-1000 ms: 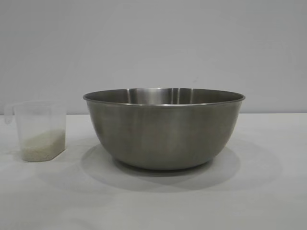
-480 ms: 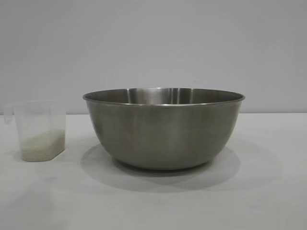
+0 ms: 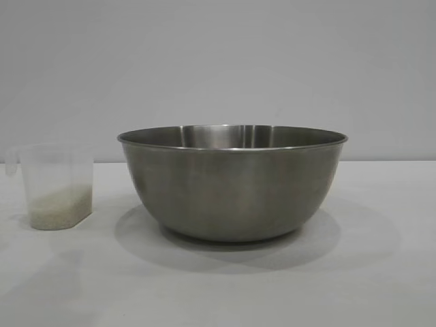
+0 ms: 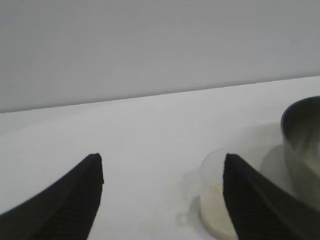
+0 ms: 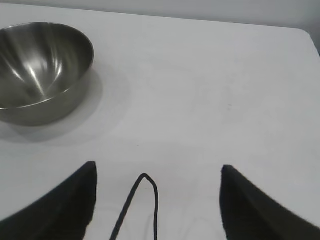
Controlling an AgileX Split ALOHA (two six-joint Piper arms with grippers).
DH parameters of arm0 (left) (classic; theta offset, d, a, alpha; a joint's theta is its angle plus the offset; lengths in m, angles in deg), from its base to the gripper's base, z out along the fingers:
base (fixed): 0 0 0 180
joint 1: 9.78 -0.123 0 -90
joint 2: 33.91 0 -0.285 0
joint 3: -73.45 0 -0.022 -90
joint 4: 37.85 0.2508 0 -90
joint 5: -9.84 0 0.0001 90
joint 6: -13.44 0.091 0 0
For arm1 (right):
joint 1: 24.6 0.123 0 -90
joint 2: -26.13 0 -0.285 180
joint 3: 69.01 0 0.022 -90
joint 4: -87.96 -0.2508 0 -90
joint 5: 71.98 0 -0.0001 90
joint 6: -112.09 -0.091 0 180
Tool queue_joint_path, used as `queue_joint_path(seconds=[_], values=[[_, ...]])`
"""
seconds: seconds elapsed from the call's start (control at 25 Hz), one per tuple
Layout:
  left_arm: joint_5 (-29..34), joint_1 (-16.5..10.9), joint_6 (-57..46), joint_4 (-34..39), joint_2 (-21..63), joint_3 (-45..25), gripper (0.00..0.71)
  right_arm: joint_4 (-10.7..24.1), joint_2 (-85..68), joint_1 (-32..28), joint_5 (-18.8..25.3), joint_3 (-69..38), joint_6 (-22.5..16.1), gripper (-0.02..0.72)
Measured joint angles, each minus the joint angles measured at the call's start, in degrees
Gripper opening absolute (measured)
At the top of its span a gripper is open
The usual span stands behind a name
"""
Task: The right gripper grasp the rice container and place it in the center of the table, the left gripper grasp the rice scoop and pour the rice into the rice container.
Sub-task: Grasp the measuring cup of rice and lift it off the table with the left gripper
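Observation:
The rice container (image 3: 231, 184), a large steel bowl, stands on the white table (image 3: 381, 272) in the middle of the exterior view. The rice scoop (image 3: 54, 185), a clear plastic cup, stands to its left with rice (image 3: 60, 208) in its bottom. Neither gripper shows in the exterior view. My left gripper (image 4: 162, 167) is open above the table; the scoop (image 4: 214, 200) sits close by one fingertip, partly hidden behind it, with the bowl's rim (image 4: 300, 135) beyond. My right gripper (image 5: 157, 172) is open and empty, well away from the bowl (image 5: 40, 70).
A thin black cable loop (image 5: 145, 200) hangs between the right gripper's fingers. The table's far corner (image 5: 305, 35) shows in the right wrist view. A plain grey wall stands behind the table.
A faint shadow has grown on the table in front of the scoop at the lower left. The bowl and scoop have not moved.

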Motion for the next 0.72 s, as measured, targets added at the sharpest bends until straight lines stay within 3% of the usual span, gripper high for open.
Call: queue_joint_path(seconds=[0.36,0.6,0.72], values=[[-0.36,0.0,-2.56,0.08,-5.43,1.2,0.482,0.0,0.0,0.0,0.0,0.0,0.0,0.445],[-0.36,0.0,-2.56,0.08,-12.56,4.79,0.225,0.0,0.0,0.0,0.0,0.0,0.0,0.445],[-0.36,0.0,-2.06,0.08,-15.45,6.96,0.202,0.0,0.0,0.0,0.0,0.0,0.0,0.445]])
